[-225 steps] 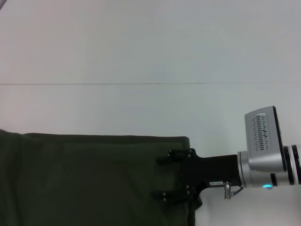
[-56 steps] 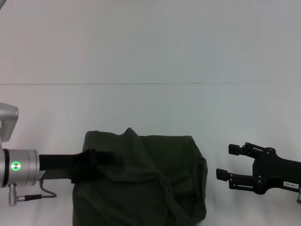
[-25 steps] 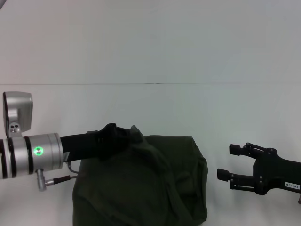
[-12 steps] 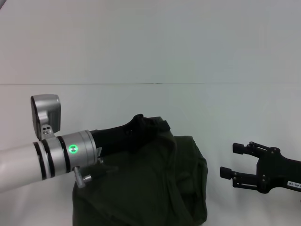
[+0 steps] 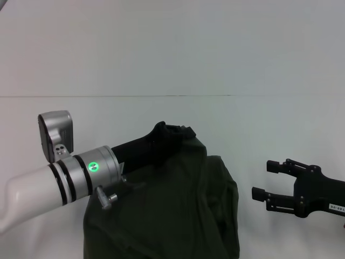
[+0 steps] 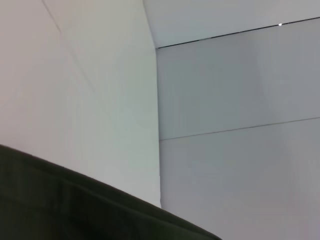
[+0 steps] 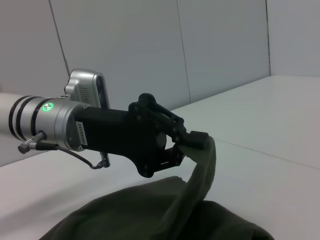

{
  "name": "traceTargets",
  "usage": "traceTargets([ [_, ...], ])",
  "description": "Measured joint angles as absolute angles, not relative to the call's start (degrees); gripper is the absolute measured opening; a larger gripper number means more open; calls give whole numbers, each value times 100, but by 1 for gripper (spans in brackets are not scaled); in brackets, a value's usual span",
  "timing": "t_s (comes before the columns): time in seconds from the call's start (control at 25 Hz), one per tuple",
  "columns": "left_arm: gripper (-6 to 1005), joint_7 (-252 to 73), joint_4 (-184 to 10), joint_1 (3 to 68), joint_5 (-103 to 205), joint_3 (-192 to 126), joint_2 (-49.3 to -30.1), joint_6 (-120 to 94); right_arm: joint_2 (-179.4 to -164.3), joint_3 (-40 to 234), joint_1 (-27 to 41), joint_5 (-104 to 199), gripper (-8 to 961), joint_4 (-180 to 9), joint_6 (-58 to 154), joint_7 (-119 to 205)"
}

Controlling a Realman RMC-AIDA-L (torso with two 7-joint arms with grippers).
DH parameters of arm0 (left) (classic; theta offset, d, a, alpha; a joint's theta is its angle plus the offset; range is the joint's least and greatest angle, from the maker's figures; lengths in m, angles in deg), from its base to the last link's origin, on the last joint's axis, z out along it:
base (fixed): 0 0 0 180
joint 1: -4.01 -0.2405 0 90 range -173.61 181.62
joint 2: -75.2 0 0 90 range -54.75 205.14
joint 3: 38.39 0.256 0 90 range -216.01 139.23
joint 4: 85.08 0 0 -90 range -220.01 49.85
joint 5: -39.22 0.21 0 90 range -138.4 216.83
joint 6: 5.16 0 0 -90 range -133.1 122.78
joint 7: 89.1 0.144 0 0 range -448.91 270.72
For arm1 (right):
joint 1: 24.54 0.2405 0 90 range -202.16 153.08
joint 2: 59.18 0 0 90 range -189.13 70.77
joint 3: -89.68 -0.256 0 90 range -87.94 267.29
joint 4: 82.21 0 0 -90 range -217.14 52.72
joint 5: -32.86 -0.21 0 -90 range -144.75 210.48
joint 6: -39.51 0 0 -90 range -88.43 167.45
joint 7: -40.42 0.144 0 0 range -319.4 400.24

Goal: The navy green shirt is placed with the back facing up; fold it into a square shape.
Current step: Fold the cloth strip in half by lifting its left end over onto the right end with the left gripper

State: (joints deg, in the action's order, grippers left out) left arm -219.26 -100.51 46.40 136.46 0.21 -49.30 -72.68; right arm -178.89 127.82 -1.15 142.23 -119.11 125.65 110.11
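The navy green shirt lies bunched and partly folded at the near middle of the white table. My left gripper is shut on an edge of the shirt and holds it lifted above the pile. In the right wrist view the left gripper pinches a strip of shirt that hangs down to the heap. The shirt's edge fills the left wrist view's lower part. My right gripper is open and empty, to the right of the shirt and apart from it.
A thin seam runs across the table behind the shirt. Grey wall panels stand behind the table in the right wrist view.
My left gripper has risen and moved right, carrying the shirt's left edge up over the pile. My right gripper, earlier on the shirt, has drawn back to the right and stays open.
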Motion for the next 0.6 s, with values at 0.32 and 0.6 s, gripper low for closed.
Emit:
traceTargets([
  [0.32,172,-21269,-9559,4900,13356,19,-4945,-7282,-17897,12725,-128,14219,900,-11912,12553,11012],
  [0.6,428,-21213,-9429,4862,13317,-6,-4950,-7312,-17882,12416,-198,14225,900,-11912,12553,11027],
])
